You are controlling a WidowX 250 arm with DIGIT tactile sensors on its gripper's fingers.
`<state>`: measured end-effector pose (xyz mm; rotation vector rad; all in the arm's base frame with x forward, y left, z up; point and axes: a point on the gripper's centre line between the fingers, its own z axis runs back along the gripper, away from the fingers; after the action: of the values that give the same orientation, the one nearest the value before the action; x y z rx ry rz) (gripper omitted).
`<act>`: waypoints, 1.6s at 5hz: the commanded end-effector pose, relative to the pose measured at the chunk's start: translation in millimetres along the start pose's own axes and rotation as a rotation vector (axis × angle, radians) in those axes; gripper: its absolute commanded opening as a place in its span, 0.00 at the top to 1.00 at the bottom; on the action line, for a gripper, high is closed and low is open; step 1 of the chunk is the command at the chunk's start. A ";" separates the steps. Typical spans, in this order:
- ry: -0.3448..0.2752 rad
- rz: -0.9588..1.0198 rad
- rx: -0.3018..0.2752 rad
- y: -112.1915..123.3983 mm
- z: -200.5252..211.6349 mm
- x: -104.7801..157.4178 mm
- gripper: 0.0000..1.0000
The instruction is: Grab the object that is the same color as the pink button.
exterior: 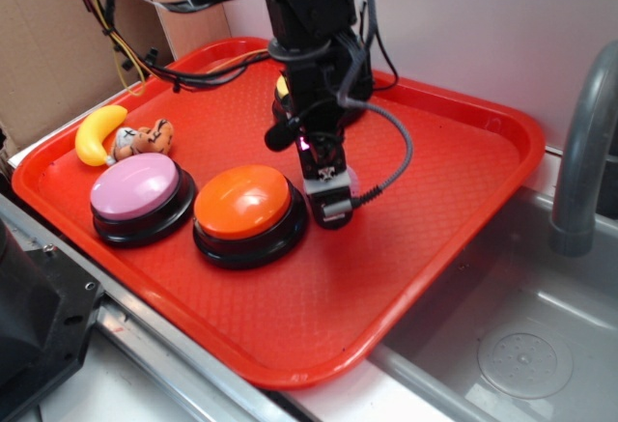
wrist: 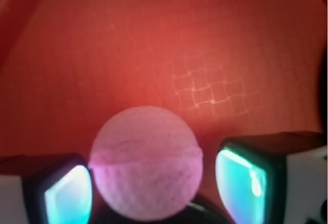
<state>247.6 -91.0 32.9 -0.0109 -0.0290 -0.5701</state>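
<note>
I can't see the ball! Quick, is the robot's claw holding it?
Gripper: fingers either side of the pink ball; it is not gripped yet.

One red tray (exterior: 454, 152) sits on the counter (exterior: 145, 383). Three push buttons stand on it: one pink button (exterior: 135, 188) at about 9 o'clock, one orange button (exterior: 241, 203) near the centre, and one yellow button (exterior: 282, 87) at 12 o'clock, mostly hidden behind the arm. There is one toy banana (exterior: 98, 133) and one small tiger figure (exterior: 145, 138) at 10 o'clock. One pink ball (wrist: 146, 162) shows in the wrist view. One grey faucet (exterior: 584, 142) stands at 3 o'clock.
</note>
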 end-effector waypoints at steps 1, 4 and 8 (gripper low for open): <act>0.008 0.001 0.039 -7.1 -0.5 11.4 0.37; -0.033 0.164 0.020 1.0 38.6 4.5 1.00; -0.184 0.532 -0.008 49.0 162.1 -36.5 1.00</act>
<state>238.7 -23.4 174.4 -0.0609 -0.1202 -0.0275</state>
